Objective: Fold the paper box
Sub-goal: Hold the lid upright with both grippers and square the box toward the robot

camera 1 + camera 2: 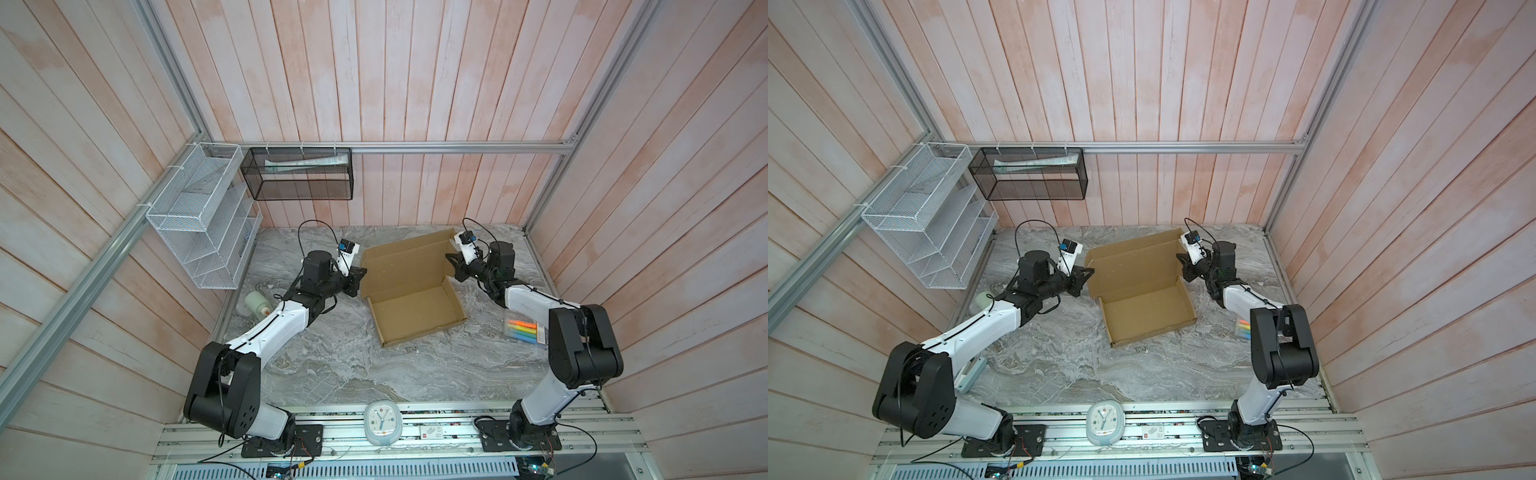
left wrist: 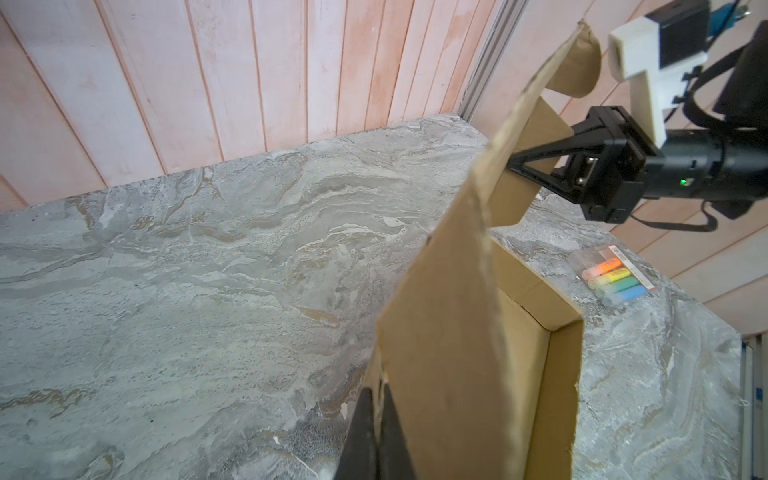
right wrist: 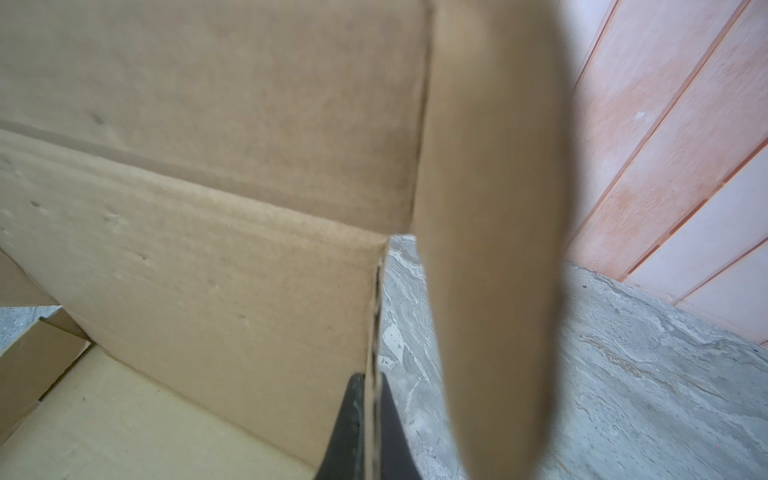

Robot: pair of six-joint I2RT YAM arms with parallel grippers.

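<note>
The plain brown corrugated cardboard box (image 1: pixel 415 316) (image 1: pixel 1146 311) sits right of centre, toward the far side of the grey marbled tabletop (image 1: pixel 353 365), lid raised at its far side; the left gripper (image 1: pixel 362 272) (image 2: pixel 376 395) pinches the lid's left edge; the right gripper (image 1: pixel 449 256) (image 3: pixel 370 382) is clamped, seemingly, on its right edge.

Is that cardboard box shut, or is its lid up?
Open. The lid of the paper box stands raised, the bare floor in plain sight; the left gripper and right gripper each pinch one side of it.

Blurred paper box flap (image 3: pixel 494 249), ends off-frame.
</note>
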